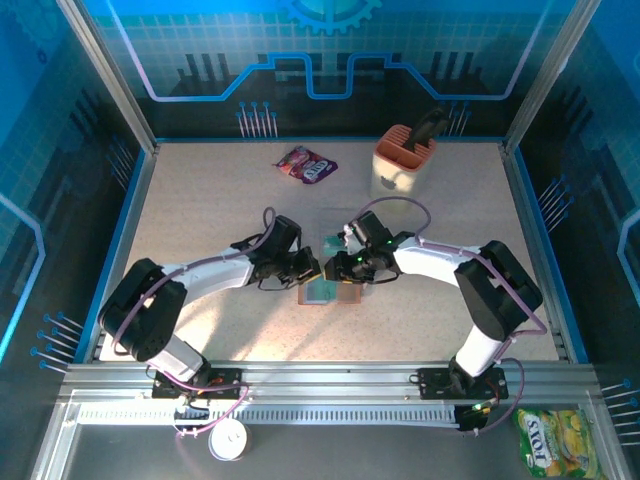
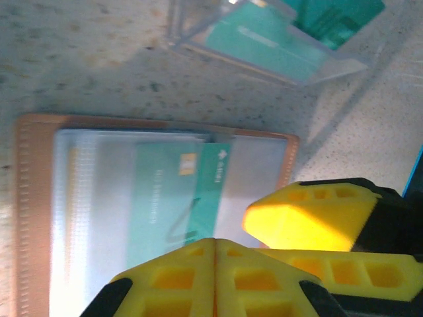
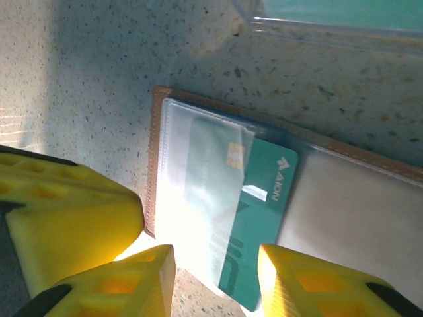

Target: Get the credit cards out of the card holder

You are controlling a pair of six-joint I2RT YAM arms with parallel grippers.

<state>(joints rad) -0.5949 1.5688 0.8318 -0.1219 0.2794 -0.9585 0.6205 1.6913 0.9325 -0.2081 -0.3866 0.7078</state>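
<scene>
Both arms bend inward to mid-table. The left gripper [image 1: 312,268] is clenched shut, while the right gripper [image 1: 338,266] holds its jaws apart over a teal credit card [image 3: 261,218] poking from the open card holder [image 2: 36,218], which lies flat beneath them. A clear tray [image 2: 264,49] of more teal cards sits just beyond, with a purple packet [image 1: 306,164] and a peach caddy [image 1: 400,160] farther back.

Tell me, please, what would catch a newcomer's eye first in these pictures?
The left gripper, shut, and the right gripper, open, meet mid-table over the open card holder. A teal credit card sticks partly out of it. A peach caddy stands on the far side, right of centre.
</scene>
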